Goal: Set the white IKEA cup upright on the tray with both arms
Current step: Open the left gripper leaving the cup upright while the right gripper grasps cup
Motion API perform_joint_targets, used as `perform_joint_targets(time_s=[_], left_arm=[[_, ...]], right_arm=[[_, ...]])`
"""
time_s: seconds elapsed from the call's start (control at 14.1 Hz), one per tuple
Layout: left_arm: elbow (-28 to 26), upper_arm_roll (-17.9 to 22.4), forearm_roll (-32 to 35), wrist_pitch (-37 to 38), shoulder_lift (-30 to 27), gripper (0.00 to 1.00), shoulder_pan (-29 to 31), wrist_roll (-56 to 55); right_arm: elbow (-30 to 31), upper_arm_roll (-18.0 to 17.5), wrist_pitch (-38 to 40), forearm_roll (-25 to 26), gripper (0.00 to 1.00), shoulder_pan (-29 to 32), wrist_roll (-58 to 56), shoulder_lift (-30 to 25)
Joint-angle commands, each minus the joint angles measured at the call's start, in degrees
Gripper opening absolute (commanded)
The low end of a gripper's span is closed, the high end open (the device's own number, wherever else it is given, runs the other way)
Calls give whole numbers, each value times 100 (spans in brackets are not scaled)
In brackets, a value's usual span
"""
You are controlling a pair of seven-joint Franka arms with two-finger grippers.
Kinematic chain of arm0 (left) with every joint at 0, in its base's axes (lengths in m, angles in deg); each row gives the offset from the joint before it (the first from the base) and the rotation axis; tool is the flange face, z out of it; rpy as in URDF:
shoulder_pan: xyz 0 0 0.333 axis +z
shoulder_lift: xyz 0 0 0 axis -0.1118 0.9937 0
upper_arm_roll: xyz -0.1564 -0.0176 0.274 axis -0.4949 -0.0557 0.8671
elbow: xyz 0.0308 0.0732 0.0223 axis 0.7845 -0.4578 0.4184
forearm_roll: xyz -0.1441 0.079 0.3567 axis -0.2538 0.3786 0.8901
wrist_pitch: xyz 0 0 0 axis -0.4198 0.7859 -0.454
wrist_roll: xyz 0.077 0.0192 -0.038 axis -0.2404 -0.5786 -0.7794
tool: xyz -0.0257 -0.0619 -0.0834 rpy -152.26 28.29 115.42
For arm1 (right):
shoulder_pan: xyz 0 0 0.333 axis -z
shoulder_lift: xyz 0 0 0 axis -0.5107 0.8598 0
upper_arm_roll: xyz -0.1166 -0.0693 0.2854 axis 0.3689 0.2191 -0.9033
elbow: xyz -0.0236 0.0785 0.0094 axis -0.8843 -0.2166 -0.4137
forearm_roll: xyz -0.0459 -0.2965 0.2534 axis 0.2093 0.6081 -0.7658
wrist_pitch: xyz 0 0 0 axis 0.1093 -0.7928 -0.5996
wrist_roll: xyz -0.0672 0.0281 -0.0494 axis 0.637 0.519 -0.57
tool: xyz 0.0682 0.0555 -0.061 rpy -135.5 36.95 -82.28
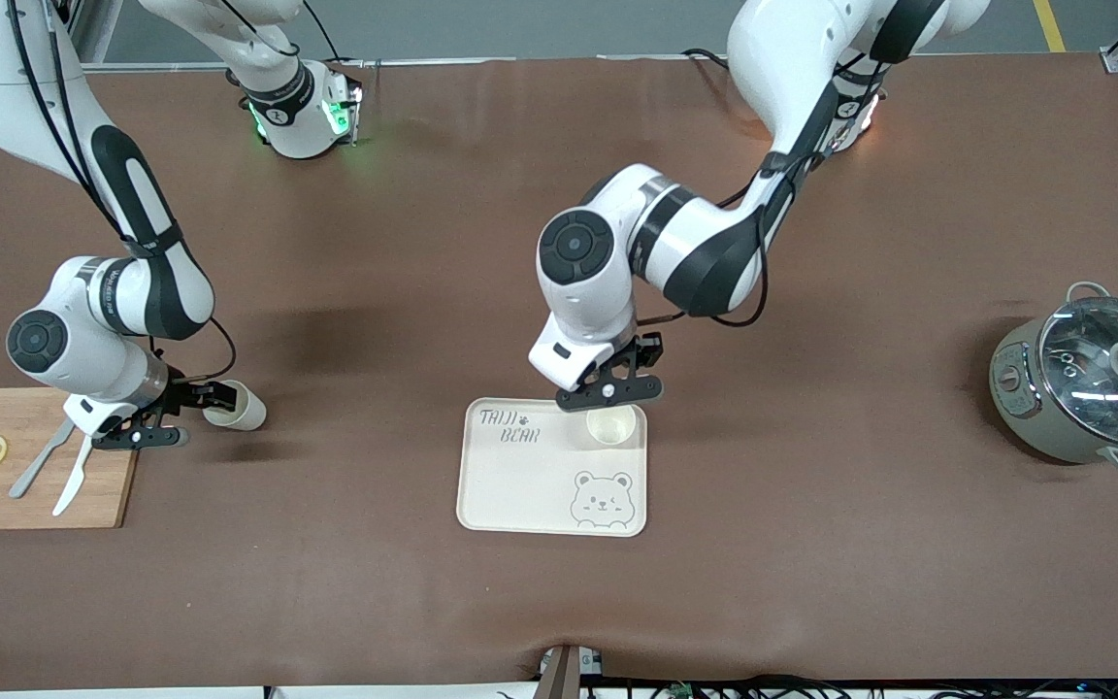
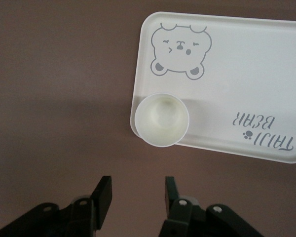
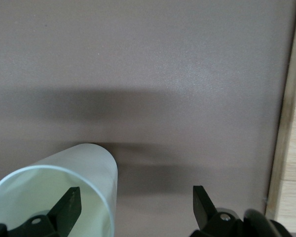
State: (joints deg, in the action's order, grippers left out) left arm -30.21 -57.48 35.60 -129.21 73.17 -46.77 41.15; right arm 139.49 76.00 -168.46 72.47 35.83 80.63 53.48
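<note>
An empty cup (image 1: 612,425) stands upright in a tray (image 1: 530,485) corner, left gripper (image 1: 610,387) spread above. Right gripper (image 1: 192,408), spread, straddles a second cup's (image 1: 239,407) rim.

Left end effector (image 1: 610,391) and right end effector (image 1: 192,408) both point down, fingers spread.
</note>
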Motion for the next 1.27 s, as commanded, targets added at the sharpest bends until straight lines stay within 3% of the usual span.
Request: perform_joint_targets(time_s=[0.0,0.07,0.14,0.28,0.35,0.42,0.5,0.64,0.71,0.99,1.2], left_arm=[[-85,34,-194,513,-558,52,28,263],[-85,43,-229,732,-734,52,80,360],[-85,43,-256,926,-910,52,115,456],[-85,52,-265,1217,-1235,52,151,667],[-85,60,-256,1305,-1350,55,194,764],[-85,69,-265,1384,-1481,61,247,878],[-85,69,-273,1463,-1596,81,334,1045],[-120,87,-265,1560,-1807,89,510,1344],[-155,87,-265,1596,-1877,100,624,1580],[-164,96,-247,1631,-2010,100,1107,2310],[-164,96,-238,1631,-2054,100,1564,3012]], right_arm=[[32,-25,-65,-27,100,24,-89,-12],[32,-25,-65,-27,100,24,-89,-12],[32,-25,-56,-27,90,33,-89,-12],[32,-25,-47,-27,58,33,-80,-20],[23,-34,-30,-27,48,33,-80,-21],[23,-34,-30,-27,42,33,-71,-21],[23,-34,-30,-27,35,33,-71,-21],[23,-34,-30,-27,23,33,-71,-21],[32,-34,-30,-27,16,33,-71,-21],[23,-34,-30,-27,1,33,-71,-21],[23,-43,-12,-27,0,42,-71,-21]])
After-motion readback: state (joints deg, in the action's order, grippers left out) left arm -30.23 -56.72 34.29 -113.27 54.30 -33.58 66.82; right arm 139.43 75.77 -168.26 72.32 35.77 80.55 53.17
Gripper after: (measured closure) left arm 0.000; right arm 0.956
